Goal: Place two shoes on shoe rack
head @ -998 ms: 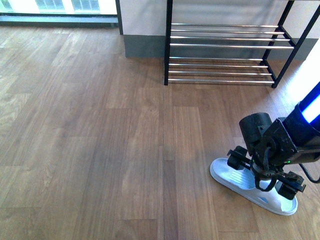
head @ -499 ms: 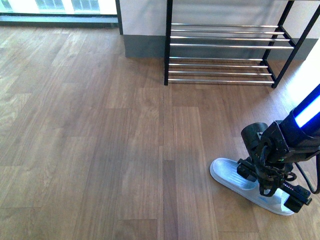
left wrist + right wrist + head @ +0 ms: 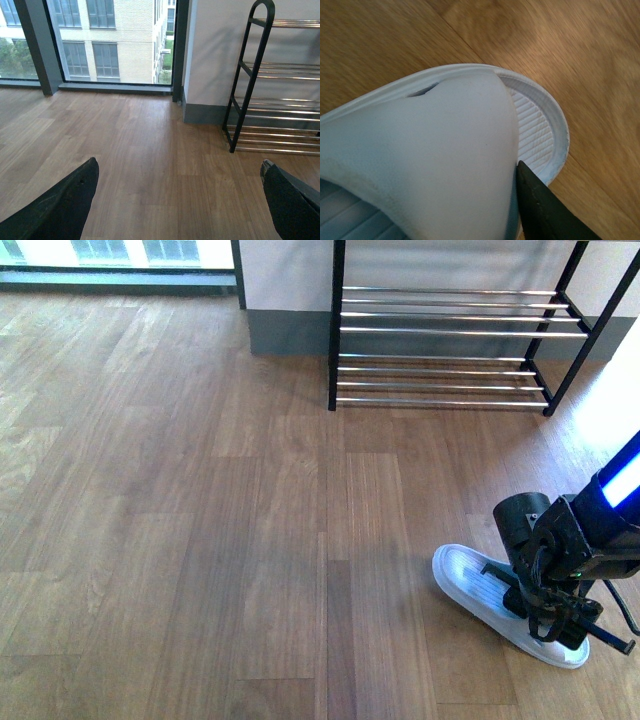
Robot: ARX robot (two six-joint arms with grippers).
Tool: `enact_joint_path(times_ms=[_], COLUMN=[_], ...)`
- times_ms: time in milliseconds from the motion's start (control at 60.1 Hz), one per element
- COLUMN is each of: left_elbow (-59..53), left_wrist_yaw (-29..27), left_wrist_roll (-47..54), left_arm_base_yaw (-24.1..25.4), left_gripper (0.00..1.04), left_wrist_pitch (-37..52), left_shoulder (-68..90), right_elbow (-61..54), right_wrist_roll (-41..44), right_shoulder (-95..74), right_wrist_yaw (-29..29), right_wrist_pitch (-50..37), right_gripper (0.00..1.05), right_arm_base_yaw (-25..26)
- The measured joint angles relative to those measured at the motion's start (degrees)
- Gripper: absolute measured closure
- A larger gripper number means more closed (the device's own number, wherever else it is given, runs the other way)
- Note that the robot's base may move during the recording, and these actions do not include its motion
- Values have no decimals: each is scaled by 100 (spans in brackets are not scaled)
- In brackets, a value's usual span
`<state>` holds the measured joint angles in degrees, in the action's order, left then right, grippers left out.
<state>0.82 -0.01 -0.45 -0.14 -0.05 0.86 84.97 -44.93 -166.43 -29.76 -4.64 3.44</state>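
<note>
Showing one sandal (image 3: 468,576), one rack (image 3: 336,330), claw (image 3: 556,624) perhaps gripping

Wood floor (image 3: 200,540), big window (image 3: 110,45), grey baseboard (image 3: 290,335).

The floor (image 3: 200,540) is showing low-sheen wood grain. The slide sandal (image 3: 468,575) is looking smooth, matt and rubbery, its footbed ribbed. The shoe rack (image 3: 450,332) is gleaming with chrome rods between black metal frames.
</note>
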Motion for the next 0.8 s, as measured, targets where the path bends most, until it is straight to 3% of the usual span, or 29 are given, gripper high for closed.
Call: enact_joint_path(times_ms=[100, 166, 399, 466, 549, 666, 799], left_elbow=[0, 0, 0, 0, 2, 0, 0], left_wrist_yaw=[0, 0, 0, 0, 0, 2, 0], left_wrist_roll=[0, 0, 0, 0, 0, 0, 0], left_arm_base_yaw=[0, 0, 0, 0, 0, 0, 0], left_gripper=[9, 9, 9, 9, 9, 9, 9], left_wrist_pitch=[0, 0, 0, 0, 0, 0, 0], left_shoulder=[0, 0, -2, 0, 0, -2, 0], right_elbow=[-236, -345, -852, -1244, -1366, -1722, -2015], right_wrist_roll=[1021, 1749, 6131, 8183, 9608, 9805, 8430], right_shoulder=[81, 125, 72, -103, -205, -77, 299], right_wrist_yaw=[-319, -219, 568, 1099, 1178, 1163, 1547], right_wrist_pitch=[-898, -1572, -4887, -6310, -6529, -6083, -5158], right_gripper=[100, 103, 103, 103, 95, 76, 48], right_arm_base_yaw=[-125, -232, -627, -404, -79, 319, 527])
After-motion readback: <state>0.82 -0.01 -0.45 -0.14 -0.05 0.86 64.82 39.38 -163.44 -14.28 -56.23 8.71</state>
